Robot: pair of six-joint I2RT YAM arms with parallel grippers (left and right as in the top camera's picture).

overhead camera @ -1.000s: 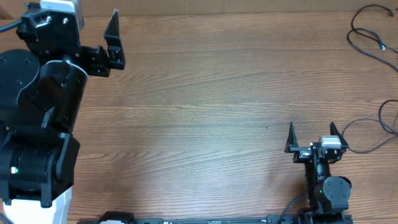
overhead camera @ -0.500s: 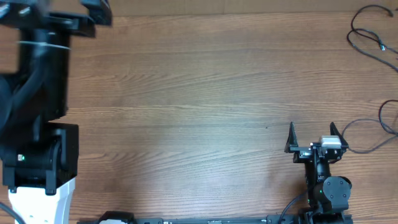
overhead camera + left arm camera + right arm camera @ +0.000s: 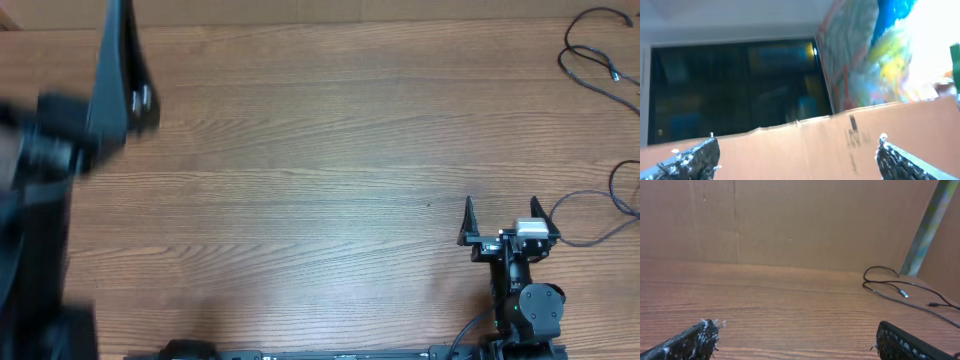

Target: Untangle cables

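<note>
Black fingers (image 3: 695, 341), flecked with pale fuzz, sit right at the bottom of the right wrist view with a wide stretch of wood between them. The right gripper (image 3: 796, 326) is spread fully apart, with nothing in it and nothing touching it. Just past the fingertips the wooden table (image 3: 770, 300) runs on ahead. Further out, ahead of the right-hand finger and well apart from it, there are cables (image 3: 888, 287): thin black strands lying loose on the wood, a loop at the far end and a small plug tip showing. Behind them stands a cardboard wall (image 3: 790, 220), with a greenish pole (image 3: 930, 225) leaning at the right.

From overhead it reads the same. The right gripper sits at the near edge with its tips pointing up the table, and the cables lie to the right of them, one close by and another far beyond.

Over to the left arm (image 3: 70, 140), which is just a dark blur down that side. Its wrist view shows the left gripper (image 3: 797, 142) aimed upward off the table, fingers wide apart and empty. Beyond them comes a cardboard rim (image 3: 840, 140), then a dark window (image 3: 735, 85) and blurred bright colours (image 3: 875, 55).
</note>
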